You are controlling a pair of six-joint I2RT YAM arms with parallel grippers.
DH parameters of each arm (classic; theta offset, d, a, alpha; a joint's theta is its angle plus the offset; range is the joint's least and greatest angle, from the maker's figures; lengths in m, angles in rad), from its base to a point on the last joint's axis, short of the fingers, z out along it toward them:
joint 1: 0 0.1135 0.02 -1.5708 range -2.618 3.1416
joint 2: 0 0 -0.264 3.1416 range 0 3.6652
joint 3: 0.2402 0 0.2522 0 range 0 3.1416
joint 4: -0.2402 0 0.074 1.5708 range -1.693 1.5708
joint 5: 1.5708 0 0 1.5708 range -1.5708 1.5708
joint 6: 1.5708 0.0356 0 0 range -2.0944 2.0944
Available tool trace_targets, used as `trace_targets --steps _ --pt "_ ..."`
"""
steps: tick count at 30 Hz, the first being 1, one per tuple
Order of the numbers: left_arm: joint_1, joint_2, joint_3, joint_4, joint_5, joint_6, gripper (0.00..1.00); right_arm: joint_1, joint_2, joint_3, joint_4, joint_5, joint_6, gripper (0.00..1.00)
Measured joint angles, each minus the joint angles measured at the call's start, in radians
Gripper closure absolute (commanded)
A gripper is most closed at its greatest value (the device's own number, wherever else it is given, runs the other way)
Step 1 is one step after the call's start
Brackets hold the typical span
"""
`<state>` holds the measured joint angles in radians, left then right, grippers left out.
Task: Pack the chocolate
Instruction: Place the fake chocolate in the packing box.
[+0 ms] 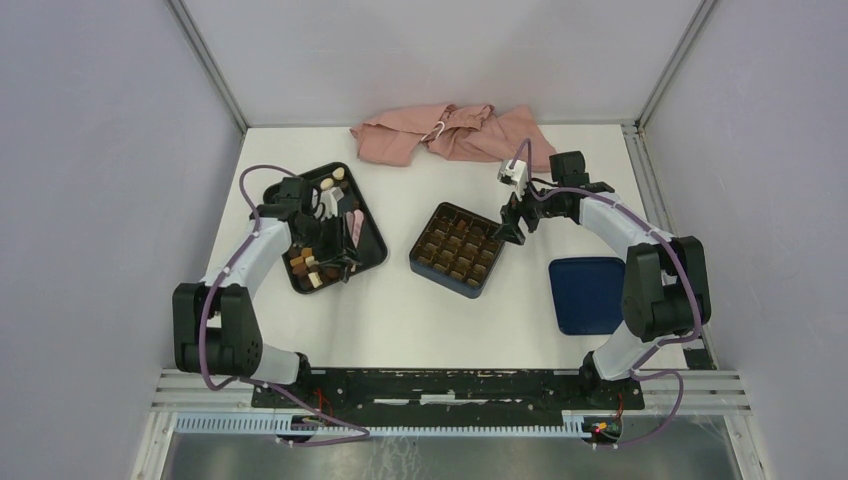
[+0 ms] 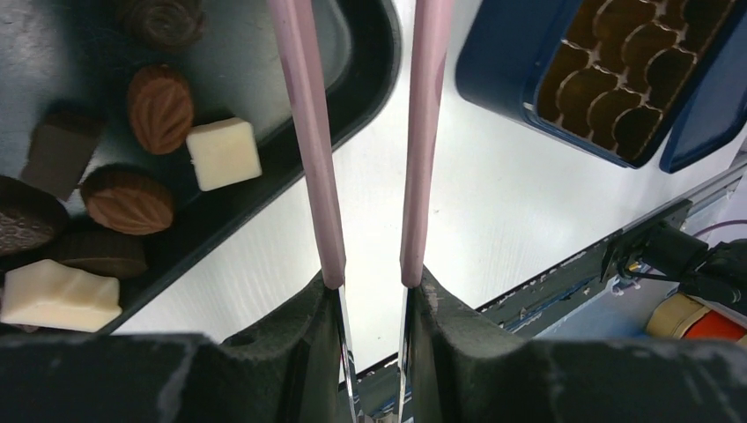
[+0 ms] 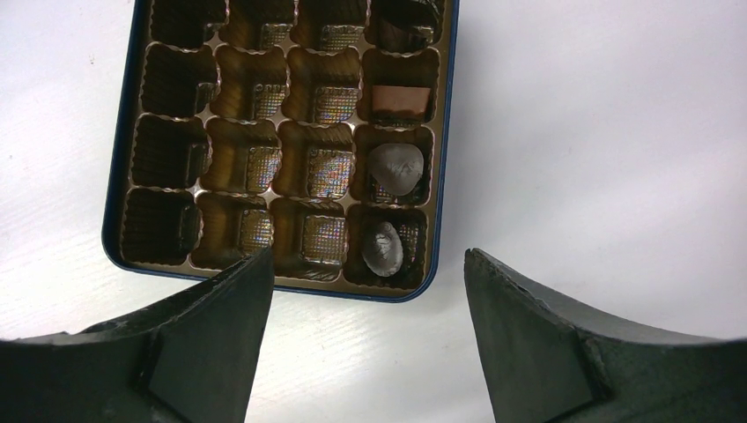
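Note:
Chocolate pieces [image 2: 223, 152], dark, light brown and white, lie in the black tray [image 1: 300, 180] on the left, whose rim [image 2: 370, 79] also shows in the left wrist view. My left gripper [image 1: 335, 215] hangs over the tray, shut on pink tongs [image 2: 308, 132]; the tongs' tips are out of view. The dark blue box [image 1: 415, 262] with its brown grid stands mid-table. Several chocolates [image 3: 395, 167] fill one edge column of the box [image 3: 445, 132]. My right gripper [image 3: 366, 264] is open and empty, just off the box's far right side [image 1: 512, 225].
The box's blue lid [image 1: 588, 293] lies flat at the right, by the right arm's base. A crumpled pink cloth [image 1: 450, 132] lies along the back edge. Walls enclose the table on the left, right and back.

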<state>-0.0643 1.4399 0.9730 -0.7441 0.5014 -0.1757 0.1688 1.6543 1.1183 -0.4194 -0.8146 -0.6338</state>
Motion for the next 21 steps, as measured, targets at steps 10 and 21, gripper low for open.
trace_targets --steps 10,21 --pt "-0.124 -0.062 0.006 -0.002 -0.001 -0.054 0.88 0.000 0.000 0.000 0.000 -0.011 0.000 0.15" --pt "-0.360 -0.114 0.042 0.026 0.000 -0.161 0.87 -0.004 0.000 0.000 -0.001 -0.014 0.000 0.15"
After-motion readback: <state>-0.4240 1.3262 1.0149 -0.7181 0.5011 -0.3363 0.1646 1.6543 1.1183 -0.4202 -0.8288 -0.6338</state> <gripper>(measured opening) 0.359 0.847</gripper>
